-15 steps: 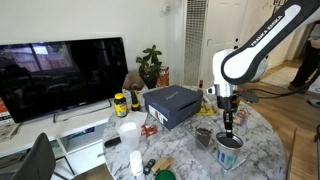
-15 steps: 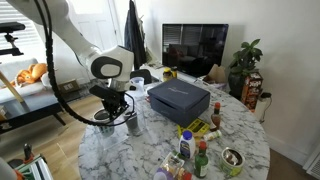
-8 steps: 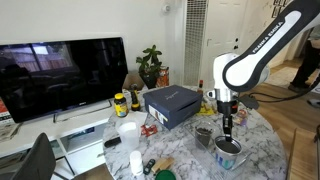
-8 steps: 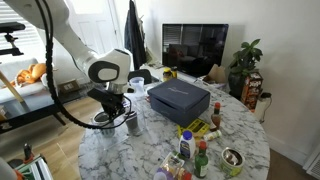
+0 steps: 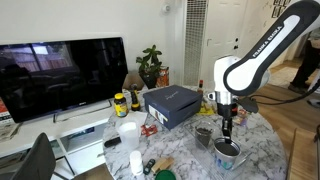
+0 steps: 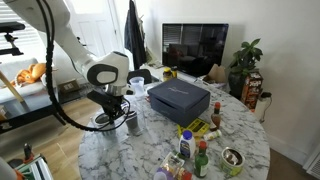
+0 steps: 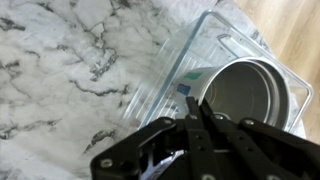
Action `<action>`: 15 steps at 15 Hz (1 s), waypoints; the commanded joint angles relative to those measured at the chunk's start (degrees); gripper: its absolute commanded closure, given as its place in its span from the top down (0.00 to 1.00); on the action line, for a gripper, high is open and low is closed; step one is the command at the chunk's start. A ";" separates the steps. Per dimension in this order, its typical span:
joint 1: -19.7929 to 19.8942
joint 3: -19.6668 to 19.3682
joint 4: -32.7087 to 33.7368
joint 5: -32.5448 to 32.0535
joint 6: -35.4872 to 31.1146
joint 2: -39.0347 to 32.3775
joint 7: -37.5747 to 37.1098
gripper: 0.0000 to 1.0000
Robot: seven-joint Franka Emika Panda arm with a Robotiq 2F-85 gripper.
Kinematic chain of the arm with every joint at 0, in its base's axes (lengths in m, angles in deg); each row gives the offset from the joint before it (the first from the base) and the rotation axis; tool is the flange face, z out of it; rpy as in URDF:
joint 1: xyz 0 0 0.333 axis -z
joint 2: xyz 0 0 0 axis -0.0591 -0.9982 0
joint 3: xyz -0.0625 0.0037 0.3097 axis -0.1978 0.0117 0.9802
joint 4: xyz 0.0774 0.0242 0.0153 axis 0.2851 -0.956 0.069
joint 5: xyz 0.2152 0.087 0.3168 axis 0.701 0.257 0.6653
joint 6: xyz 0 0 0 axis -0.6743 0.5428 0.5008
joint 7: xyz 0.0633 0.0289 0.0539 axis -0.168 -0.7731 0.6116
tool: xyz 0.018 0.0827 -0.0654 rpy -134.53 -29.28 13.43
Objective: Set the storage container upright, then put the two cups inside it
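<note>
The clear plastic storage container (image 7: 185, 55) stands open side up on the marble table. The silvery metal cup (image 7: 250, 95) with a bluish-white side sits inside it; it also shows in both exterior views (image 5: 228, 153) (image 6: 104, 122). My gripper (image 7: 198, 108) is straight above it, fingers pinched together on the cup's near rim; it shows in both exterior views (image 5: 226, 130) (image 6: 109, 108). The small dark grey-brown cup (image 5: 203, 134) (image 6: 132, 123) stands inside the container next to the metal cup.
A dark blue box (image 5: 172, 105) (image 6: 180, 99) lies mid-table. Bottles and jars (image 6: 188, 148) cluster at one side, with a white cup (image 5: 127, 132) and a yellow-labelled jar (image 5: 120, 104). A small bowl (image 6: 232, 157) sits near the table edge. A TV (image 5: 60, 75) stands behind.
My gripper has come down a little over the container, and the metal cup has sunk slightly with it. Nothing else on the table has moved.
</note>
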 commanded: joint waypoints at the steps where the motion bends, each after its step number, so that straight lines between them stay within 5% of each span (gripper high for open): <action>1: -0.09 0.34 -0.45 0.51 -1.31 -0.96 -0.92 0.15; 2: 0.03 0.40 -0.38 0.71 -0.85 -0.91 -0.49 0.30; 11: -0.08 -0.42 -2.85 2.15 5.41 13.01 3.91 0.96; 15: -1.31 -2.31 -1.80 0.78 11.89 21.93 3.51 1.00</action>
